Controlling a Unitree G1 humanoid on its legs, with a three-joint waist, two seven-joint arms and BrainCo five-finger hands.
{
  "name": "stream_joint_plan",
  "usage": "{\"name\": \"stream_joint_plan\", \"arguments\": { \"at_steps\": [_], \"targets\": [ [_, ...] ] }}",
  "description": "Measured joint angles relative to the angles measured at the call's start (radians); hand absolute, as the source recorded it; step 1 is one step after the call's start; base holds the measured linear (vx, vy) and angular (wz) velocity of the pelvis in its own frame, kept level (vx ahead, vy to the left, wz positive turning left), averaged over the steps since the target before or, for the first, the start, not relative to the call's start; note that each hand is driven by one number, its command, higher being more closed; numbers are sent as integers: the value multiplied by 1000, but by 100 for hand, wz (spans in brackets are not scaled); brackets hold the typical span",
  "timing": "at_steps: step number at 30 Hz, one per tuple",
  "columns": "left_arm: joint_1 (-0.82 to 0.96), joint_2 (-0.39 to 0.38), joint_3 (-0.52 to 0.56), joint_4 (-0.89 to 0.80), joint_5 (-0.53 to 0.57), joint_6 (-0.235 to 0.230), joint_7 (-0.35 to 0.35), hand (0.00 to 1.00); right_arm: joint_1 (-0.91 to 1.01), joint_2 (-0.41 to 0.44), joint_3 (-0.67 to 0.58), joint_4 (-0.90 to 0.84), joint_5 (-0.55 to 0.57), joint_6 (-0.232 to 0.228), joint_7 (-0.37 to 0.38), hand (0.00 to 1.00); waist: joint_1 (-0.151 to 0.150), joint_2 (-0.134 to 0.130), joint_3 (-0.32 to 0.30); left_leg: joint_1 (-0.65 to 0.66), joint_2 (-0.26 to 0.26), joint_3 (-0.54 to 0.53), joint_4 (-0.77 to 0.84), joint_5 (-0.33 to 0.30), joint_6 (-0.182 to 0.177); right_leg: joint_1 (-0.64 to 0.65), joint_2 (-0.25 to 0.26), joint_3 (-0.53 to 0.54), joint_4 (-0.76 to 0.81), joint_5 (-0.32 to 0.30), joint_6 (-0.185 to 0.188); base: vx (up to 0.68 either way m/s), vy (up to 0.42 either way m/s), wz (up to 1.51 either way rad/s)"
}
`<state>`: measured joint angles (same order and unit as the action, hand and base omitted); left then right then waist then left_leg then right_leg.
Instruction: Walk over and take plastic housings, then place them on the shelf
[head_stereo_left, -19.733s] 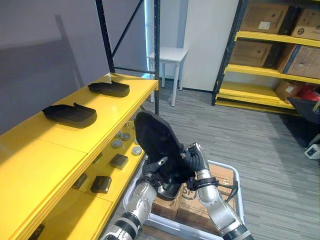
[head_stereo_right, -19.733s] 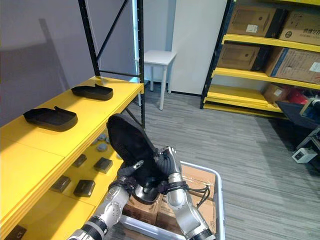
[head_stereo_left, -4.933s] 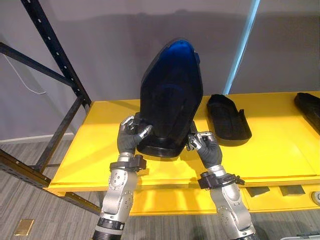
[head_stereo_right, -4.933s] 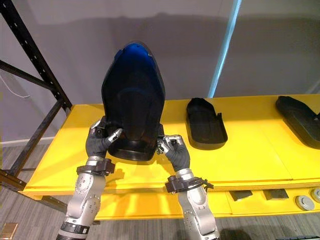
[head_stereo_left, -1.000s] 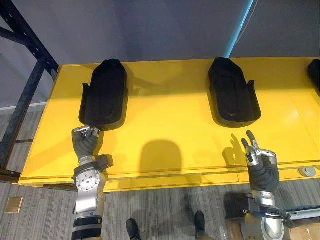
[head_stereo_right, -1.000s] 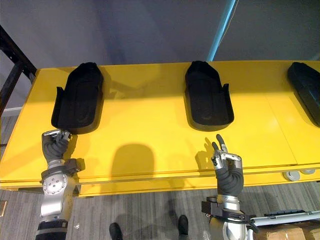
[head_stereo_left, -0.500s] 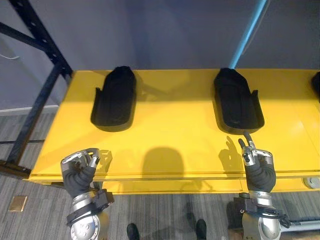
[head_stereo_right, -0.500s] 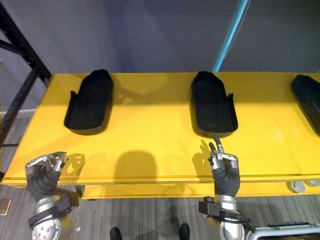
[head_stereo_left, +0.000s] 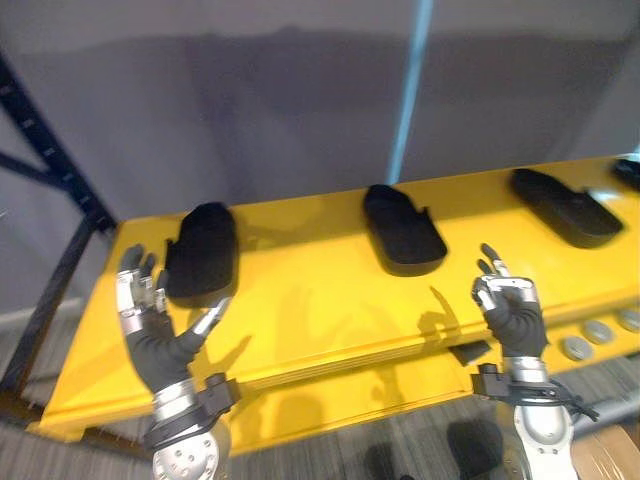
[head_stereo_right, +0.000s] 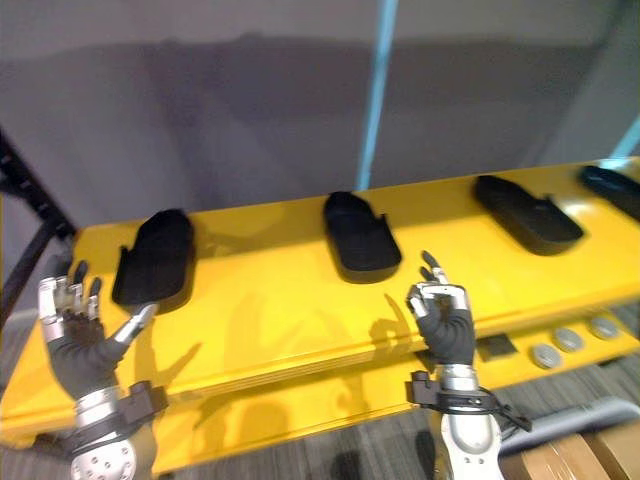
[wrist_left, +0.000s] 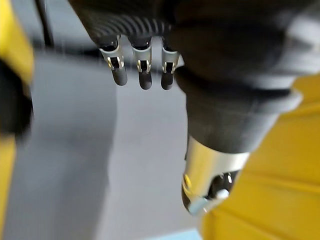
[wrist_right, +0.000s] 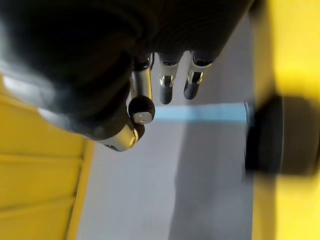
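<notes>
Well apart in a row along the yellow shelf, lying flat: left housing, middle housing, right housing, all black. At the far right end, cut by the frame edge, a fourth housing.

Left hand raised before the shelf's front left corner, back to the camera, fingers straight and spread, thumb out sideways. Holds nothing. Seen just beside the near end of the left housing, not gripping it; cannot tell whether touching. From its wrist camera, fingers straight in a row, thumb apart, nothing between them.

Right hand up before the shelf's front edge, nearer than the middle housing and to its right, apart from it. Back of the hand to the camera, two fingers pointing up, the rest loosely bent, nothing held. From its wrist camera, fingers relaxed in a row with the thumb beside them, empty.

On the lower level under the right part of the shelf: grey discs and a dark block. Black post at the left end. Behind, grey wall with a pale blue strip running up it.
</notes>
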<state>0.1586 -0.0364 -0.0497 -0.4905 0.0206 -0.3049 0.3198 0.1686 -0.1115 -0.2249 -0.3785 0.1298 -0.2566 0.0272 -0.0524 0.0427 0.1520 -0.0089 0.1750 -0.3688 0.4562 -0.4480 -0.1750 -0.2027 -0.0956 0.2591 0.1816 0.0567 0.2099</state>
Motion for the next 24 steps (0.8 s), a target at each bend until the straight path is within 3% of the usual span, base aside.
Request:
{"name": "stream_joint_plan", "arguments": {
  "at_steps": [1, 2, 3, 4, 5, 7, 8, 11, 14, 16, 18, 20, 24],
  "targets": [
    [-25, 31, -45, 35, -2, 3, -13, 0, 65, 42, -22, -14, 0, 4, 0, 0, -10, -54, 2, -1, -55, 67, 50, -17, 28, -11, -32, 74, -27, 21, 7, -286, 422, -137],
    [-36, 47, -109, 48, -13, 8, -34, 0, 156, 74, -30, -71, -1, 10, 0, 0, -19, -84, -6, -9, -93, 136, 86, -32, 66, -9, -60, 126, -101, 63, -53, -300, 440, -159],
    [-37, 51, -134, 48, -14, 9, -48, 0, 190, 83, -31, -104, -1, 12, 0, 0, -26, -105, -8, -10, -112, 179, 94, -28, 80, -15, -77, 139, -146, 58, -143, -300, 454, -198],
    [-44, 39, -159, 56, -16, 19, -69, 0, 196, 77, -39, -138, -3, 16, 0, 0, -39, -90, -19, -13, -117, 279, 70, -3, 123, -40, -101, 88, -213, -146, -362, -356, 635, -260],
    [-88, 30, -174, 65, -19, 22, -90, 0, 183, 77, -50, -166, -25, 18, -15, 0, -24, -76, -20, -5, -95, 407, 21, 38, 155, -106, -96, -85, -147, -121, -275, -301, 539, -285],
    [-143, 27, -173, 92, -18, 22, -97, 0, 178, 77, -66, -195, -92, 18, -40, 0, -10, -79, -22, 37, -89, 566, -85, 103, 175, -128, -83, -283, -40, -38, -253, -322, 437, -261],
    [-169, 27, -172, 124, -19, 22, -101, 0, 168, 78, -93, -197, -120, 17, -49, 0, -11, -73, -19, 73, -86, 643, -141, 140, 183, -112, -72, -305, 29, -35, -242, -263, 256, -213],
    [-196, 23, -161, 176, -22, 22, -111, 0, 111, 79, -161, -148, -141, 17, -71, 0, -33, -73, -20, 98, -72, 756, -184, 176, 193, -33, -73, -333, 215, -102, -188, -197, 84, -127],
    [-197, 23, -138, 193, -46, 24, -136, 0, 43, 79, -170, -124, -158, 17, -87, 0, -31, -76, -23, 91, -61, 854, -203, 204, 173, 82, -113, -409, 302, -214, -177, -131, -38, -106],
    [-197, 22, -133, 197, -65, 27, -153, 0, 10, 79, -164, -108, -167, 17, -85, 0, -29, -86, -30, 71, -60, 885, -202, 209, 157, 123, -105, -416, 203, -236, -152, -111, -152, -73],
    [-190, 11, -133, 199, -77, 39, -172, 0, -12, 67, -164, -94, -173, 17, -84, 0, -14, -75, -36, 51, -87, 856, -222, 223, 136, 152, -85, -406, 68, -234, -131, -73, -153, -60],
    [-171, 1, -132, 229, -86, 54, -200, 0, -20, 64, -154, 24, -163, 18, -86, 0, -16, -46, -62, 49, -65, 820, -253, 247, 133, 177, -23, -379, -42, -169, -150, -2, -176, -61],
    [-165, 3, -83, 422, -140, 72, -226, 0, -15, 60, -147, 324, -126, 43, -84, 0, -15, -44, -88, 51, -37, 830, -276, 266, 115, 203, 25, -348, -154, -103, -154, 62, -95, -38]
  ]
}}
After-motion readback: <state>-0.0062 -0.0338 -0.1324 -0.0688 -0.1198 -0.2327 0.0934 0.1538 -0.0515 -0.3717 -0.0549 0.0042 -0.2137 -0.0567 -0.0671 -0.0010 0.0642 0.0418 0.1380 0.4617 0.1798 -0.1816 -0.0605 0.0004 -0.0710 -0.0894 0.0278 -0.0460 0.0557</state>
